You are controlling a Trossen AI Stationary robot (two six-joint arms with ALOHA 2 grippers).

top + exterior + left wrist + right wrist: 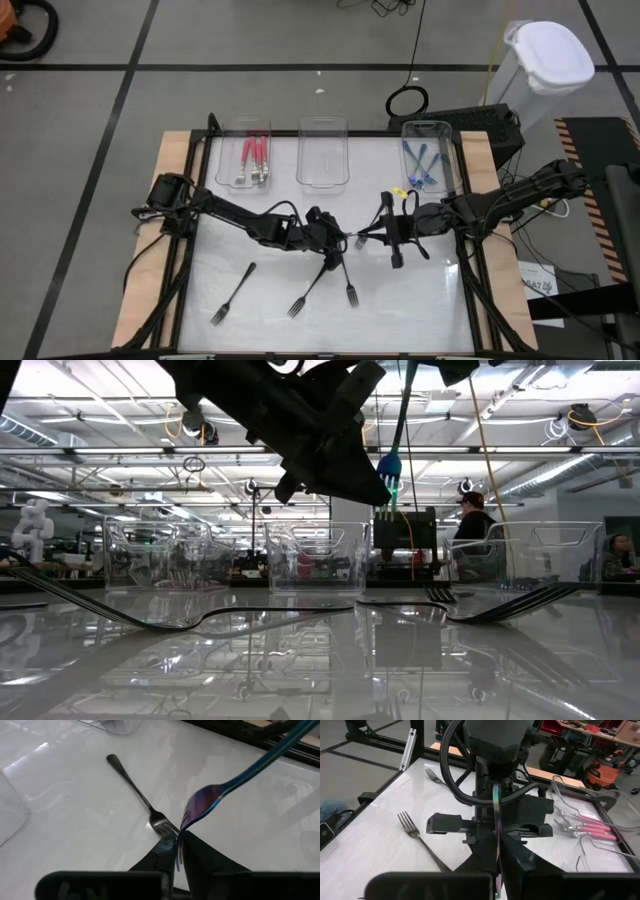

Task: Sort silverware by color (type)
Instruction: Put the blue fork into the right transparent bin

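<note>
Mid-worktop (240, 300) the two pincers meet tip to tip, and a single blue fork (235, 780) spans between them, lifted off the surface; in the high view it is almost wholly hidden by the dark fingers. The left pincer (345, 240) is nearly clenched around the fork's tines, while the right pincer (372, 236) is clenched on its handle. Three black forks (232, 294) lie loose on the near part of the worktop. Three clear trays stand in a row along the far edge: the left tray (243, 128) holds a bundle of red forks (254, 160), their number hard to make out; the middle tray (322, 152) shows nothing inside; the right tray (427, 127) holds several blue forks (420, 165).
</note>
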